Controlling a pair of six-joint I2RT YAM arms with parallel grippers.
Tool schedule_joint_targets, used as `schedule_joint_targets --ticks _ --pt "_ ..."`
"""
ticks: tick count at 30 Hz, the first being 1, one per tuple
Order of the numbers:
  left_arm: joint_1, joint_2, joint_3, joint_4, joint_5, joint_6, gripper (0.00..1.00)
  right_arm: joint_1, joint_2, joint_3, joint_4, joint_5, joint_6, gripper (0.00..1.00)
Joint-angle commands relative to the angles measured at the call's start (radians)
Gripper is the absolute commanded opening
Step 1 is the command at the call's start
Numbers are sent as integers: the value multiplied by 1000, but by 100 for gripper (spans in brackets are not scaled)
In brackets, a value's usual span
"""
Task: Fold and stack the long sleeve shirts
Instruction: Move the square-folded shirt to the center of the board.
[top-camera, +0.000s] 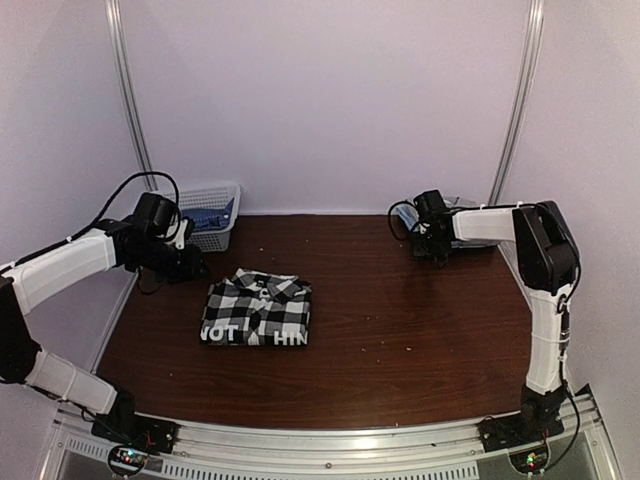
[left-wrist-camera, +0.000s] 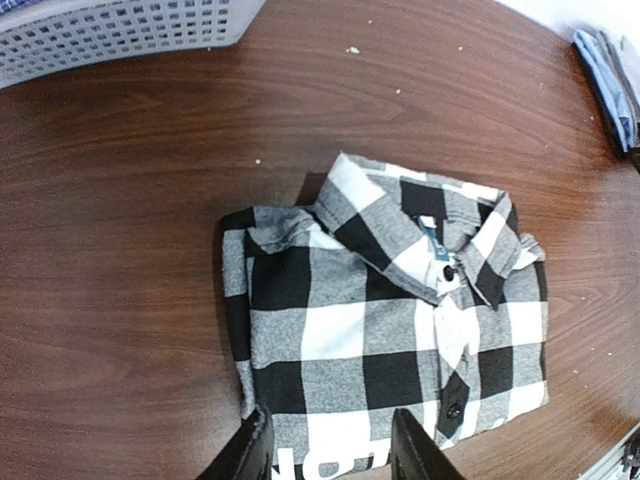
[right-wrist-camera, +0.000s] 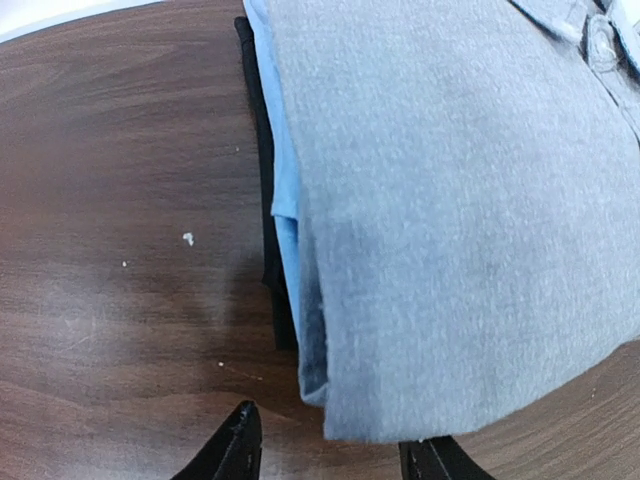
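Observation:
A black-and-white checked long sleeve shirt (top-camera: 258, 308) lies folded on the table, collar towards the back, white lettering along its near edge. In the left wrist view this checked shirt (left-wrist-camera: 390, 330) fills the centre. My left gripper (left-wrist-camera: 335, 448) hovers beside it, open and holding nothing. In the top view the left gripper (top-camera: 190, 267) is just left of the shirt. A folded stack lies at the back right: a grey shirt (right-wrist-camera: 460, 200) on top, a light blue shirt (right-wrist-camera: 285, 215) under it, and a black layer (right-wrist-camera: 256, 150) at the bottom. My right gripper (right-wrist-camera: 335, 452) is open at the stack's near corner.
A white mesh basket (top-camera: 212, 212) holding blue cloth stands at the back left; its wall (left-wrist-camera: 100, 35) shows in the left wrist view. The stack's edge (left-wrist-camera: 610, 80) is at that view's far right. White walls enclose the brown table (top-camera: 420, 340). Small white crumbs (right-wrist-camera: 187, 238) dot the wood.

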Motion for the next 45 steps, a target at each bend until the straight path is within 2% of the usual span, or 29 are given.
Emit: schedule_joint_targets --ticks 1,10,18,21,25,26,32,37,45 --pt "0 -53 40 -14 46 11 41 -18 44 60 -3 57 -29 47" --pt "0 -59 44 -14 69 7 41 -25 144 147 -24 60 -40 43" --pt "0 -53 58 -14 76 5 40 -25 183 161 -46 103 -20 32" --pt "0 -55 61 -14 80 5 40 -25 187 161 -52 107 -17 23" --pt "-1 -54 61 -12 88 -1 39 -25 169 163 -80 113 -17 2" --pt "-3 -54 58 -8 91 -2 39 -25 161 160 -92 108 -15 0" --pt "-22 -56 34 29 113 -18 39 -22 68 102 -155 17 14 0" --pt "-49 -51 -6 81 135 -38 38 7 -48 -43 -147 -94 81 0" --pt "-82 -43 -77 176 173 -64 38 188 -227 -290 -60 -221 265 0"
